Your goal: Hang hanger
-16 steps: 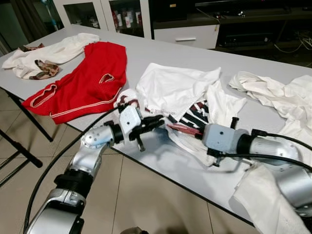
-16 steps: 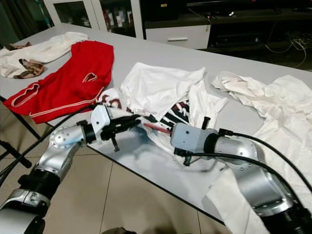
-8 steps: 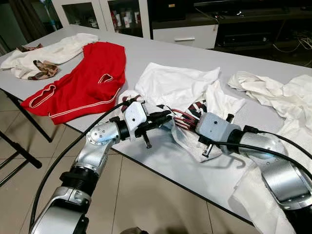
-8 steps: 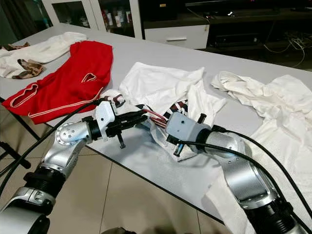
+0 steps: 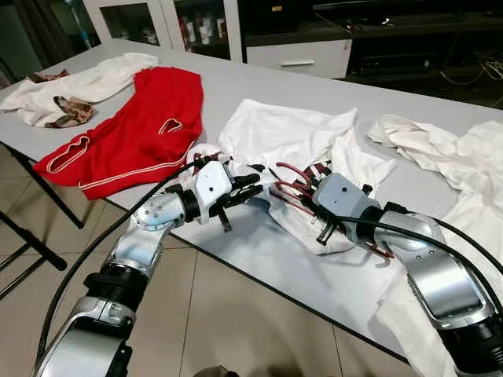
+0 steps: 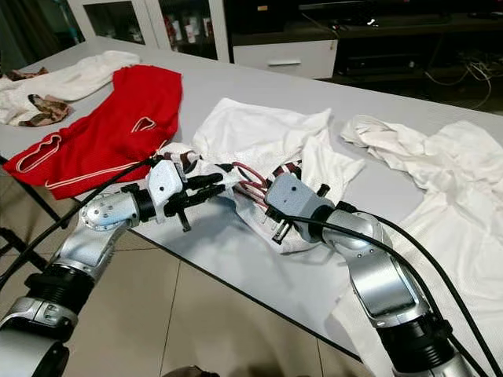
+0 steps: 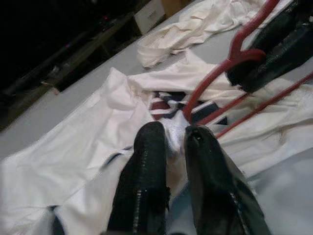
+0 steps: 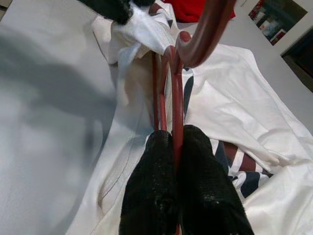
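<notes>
A dark red hanger (image 5: pixel 289 182) lies over a white shirt (image 5: pixel 275 140) with a navy and red print, spread at the middle of the grey table (image 5: pixel 259 86). My right gripper (image 8: pixel 177 134) is shut on the hanger's thin bars, and the curved hook (image 8: pixel 205 29) rises beyond its fingers. My left gripper (image 5: pixel 250 182) sits just left of the hanger, near the table's front edge. It is shut on a fold of the white shirt (image 7: pixel 172 139), which shows between its fingers (image 7: pixel 146 147). The two grippers are close together, with the hanger (image 7: pixel 220 73) between them.
A red garment (image 5: pixel 134 133) lies at the left of the table, with a white and brown patterned one (image 5: pixel 71 90) beyond it. More white clothes (image 5: pixel 448 157) are piled at the right. A cabinet (image 5: pixel 299 56) stands behind the table, and tiled floor (image 5: pixel 236 330) lies below its front edge.
My right gripper has moved left toward the left gripper. The left gripper has kept its hold on the shirt and shifted slightly.
</notes>
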`<state>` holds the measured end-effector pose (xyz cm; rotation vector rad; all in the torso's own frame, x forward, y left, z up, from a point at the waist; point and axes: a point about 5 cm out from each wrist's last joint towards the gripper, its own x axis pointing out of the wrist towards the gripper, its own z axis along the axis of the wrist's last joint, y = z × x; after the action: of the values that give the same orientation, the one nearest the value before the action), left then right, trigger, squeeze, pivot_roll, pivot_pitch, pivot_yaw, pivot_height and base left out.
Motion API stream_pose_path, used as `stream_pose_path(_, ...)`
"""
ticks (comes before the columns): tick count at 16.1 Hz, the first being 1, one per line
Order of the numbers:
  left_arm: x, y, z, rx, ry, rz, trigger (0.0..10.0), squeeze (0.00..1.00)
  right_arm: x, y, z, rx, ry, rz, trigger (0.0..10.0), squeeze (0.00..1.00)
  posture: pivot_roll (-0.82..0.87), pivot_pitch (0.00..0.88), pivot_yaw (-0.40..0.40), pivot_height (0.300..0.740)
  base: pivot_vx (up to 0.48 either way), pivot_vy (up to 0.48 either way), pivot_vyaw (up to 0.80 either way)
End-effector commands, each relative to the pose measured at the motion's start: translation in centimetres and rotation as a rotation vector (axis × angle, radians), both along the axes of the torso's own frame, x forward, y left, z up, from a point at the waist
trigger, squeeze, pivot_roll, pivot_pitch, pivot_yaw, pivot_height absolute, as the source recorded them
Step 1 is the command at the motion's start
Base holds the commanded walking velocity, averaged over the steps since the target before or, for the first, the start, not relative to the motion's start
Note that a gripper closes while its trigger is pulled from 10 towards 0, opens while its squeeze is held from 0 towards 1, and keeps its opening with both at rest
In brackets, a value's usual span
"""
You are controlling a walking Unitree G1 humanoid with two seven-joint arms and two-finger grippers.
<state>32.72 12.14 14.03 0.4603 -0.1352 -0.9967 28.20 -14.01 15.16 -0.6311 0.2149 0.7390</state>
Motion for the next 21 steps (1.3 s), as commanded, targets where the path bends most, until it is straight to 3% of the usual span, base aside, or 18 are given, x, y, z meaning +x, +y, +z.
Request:
stream_pose_path(1, 0.4, 0.3, 1.7, 0.004, -0.108, 0.037, 10.0, 0.07, 0.1, -0.2, -0.2, 0.028, 0.009, -0.016, 10.0, 0.00, -0.12, 0.000, 0.104, 0.736, 0.000, 0.000, 0.00)
stream_pose_path(2, 0.5, 0.5, 2.5, -0.028, -0.151, 0.056, 10.0, 0.00, 0.1, -0.1, -0.5, 0.040, 0.014, -0.019, 10.0, 0.00, -0.12, 0.000, 0.101, 0.736, 0.000, 0.000, 0.00)
stream_pose_path(6, 0.5, 2.1, 5.9, -0.107, -0.311, 0.142, 10.0, 0.00, 0.1, 0.4, -1.1, 0.087, 0.016, -0.019, 10.0, 0.00, -0.11, 0.000, 0.096, 0.736, 0.000, 0.000, 0.00)
stream_pose_path(10, 0.4, 5.4, 6.4, -0.100, -0.297, 0.241, 10.0, 0.00, 0.6, 0.8, -0.8, 0.184, -0.003, -0.047, 10.0, 0.00, -0.11, 0.000, 0.099, 0.736, 0.000, 0.000, 0.00)
stream_pose_path(13, 0.2, 7.0, 6.7, -0.184, -0.287, 0.336, 10.0, 0.00, 0.9, 0.9, 2.2, 0.351, -0.121, -0.025, 10.0, 0.00, -0.11, 0.000, 0.097, 0.736, 0.000, 0.000, 0.00)
stream_pose_path(17, 0.4, 6.8, 7.8, -0.220, -0.337, 0.357, 10.0, 0.00, 1.2, 1.3, 4.0, 0.469, -0.179, -0.009, 10.0, 0.00, -0.10, 0.000, 0.095, 0.736, 0.000, 0.000, 0.00)
stream_pose_path(21, 0.4, 7.0, 8.5, -0.225, -0.375, 0.375, 10.0, 0.00, 2.3, 0.4, 5.9, 0.529, -0.218, -0.028, 10.0, 0.00, -0.10, 0.000, 0.099, 0.736, 0.000, 0.000, 0.00)
